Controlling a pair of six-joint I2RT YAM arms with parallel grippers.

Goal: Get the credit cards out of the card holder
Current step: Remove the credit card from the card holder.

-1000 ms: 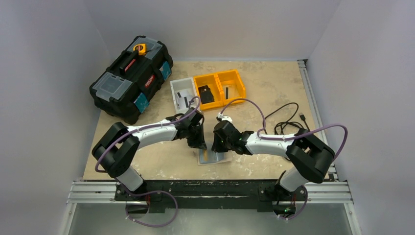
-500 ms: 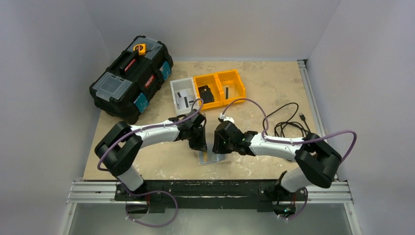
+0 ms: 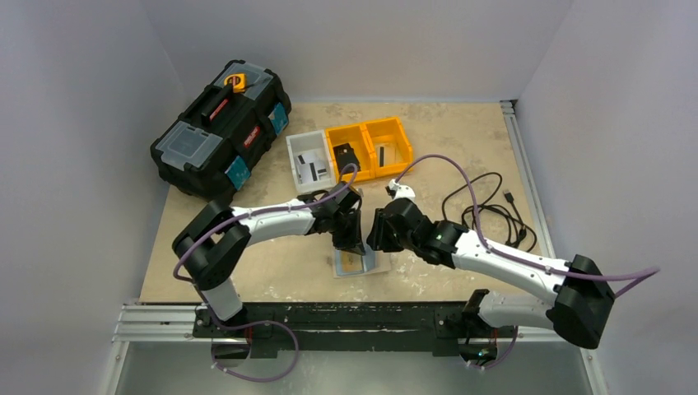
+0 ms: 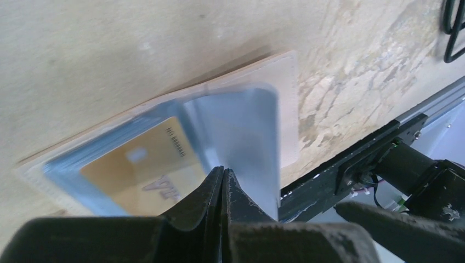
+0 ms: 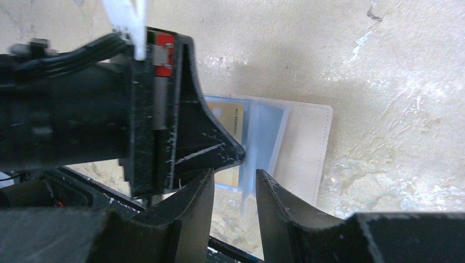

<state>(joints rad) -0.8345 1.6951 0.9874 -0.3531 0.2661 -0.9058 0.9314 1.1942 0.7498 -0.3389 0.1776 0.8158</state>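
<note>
Between the two claws, the card holder [image 3: 362, 265] lies opened flat on the table [image 3: 272, 271], with its pale stitched panel on the right claw's side. Check the following states.

Left claw [image 4: 223, 176]: clenched. In the left wrist view its two fingers meet with no gap between them. The tips come down on the holder's inner pockets, at the base of a clear flap [image 4: 241, 137]. This flap stands raised off the holder, just beside the tips. You cannot tell from either wrist view whether the flap's edge is nipped between the tips or only leans against them.

Right claw [image 5: 234, 175]: released, with the fingers partly parted. Its tips stand over the holder, facing the left claw and just beside it. The thin upright edge of the flap shows in the gap between the fingers. Neither finger visibly presses on it, and you can see that this claw holds nothing.

Credit cards: a gold card [image 4: 137, 170] sits in the bluish pocket directly under the left claw, within the holder's outline. A row of digits runs along one long edge. Any further cards are hidden beneath it or behind the claw.

Beyond both claws, well apart from them, stand a grey bin [image 3: 310, 160] and two yellow bins [image 3: 370, 146].
</note>
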